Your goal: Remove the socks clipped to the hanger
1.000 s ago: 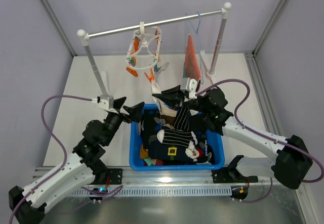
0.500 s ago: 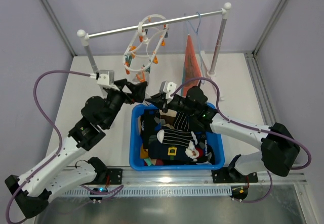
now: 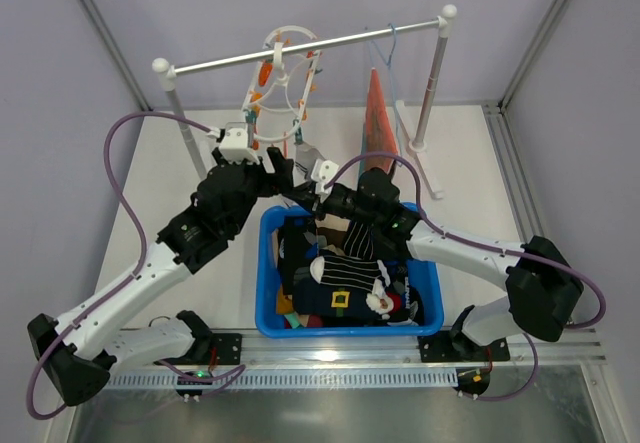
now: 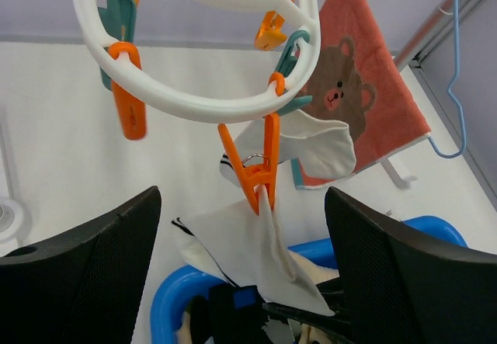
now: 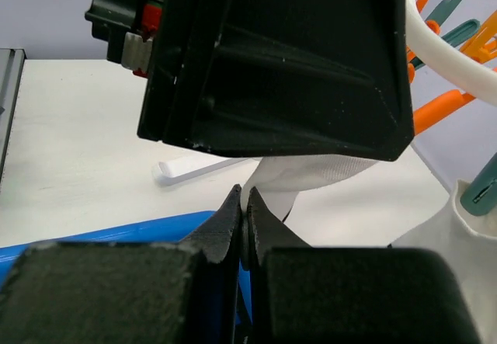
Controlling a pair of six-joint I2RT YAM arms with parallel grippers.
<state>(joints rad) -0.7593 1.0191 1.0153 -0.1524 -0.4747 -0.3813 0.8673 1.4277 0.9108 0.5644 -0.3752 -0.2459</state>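
Sock [image 4: 248, 243]: soft, light; we are grabbing its loose end below the hanger [image 4: 194, 109].
Right end effector [image 5: 243, 212]: pinching the sock.
Left end effector [image 4: 242, 204]: spread wide.

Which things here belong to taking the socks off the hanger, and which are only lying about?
For the job:
- white plastic oval-ring drying hanger with coloured pegs
- white sock on an orange peg
- second white sock behind it
- right gripper, shut on that first sock
- left gripper, open

Lying about:
- orange cloth with bear print
- pale-blue wire coat hanger
- blue plastic basket of clothes
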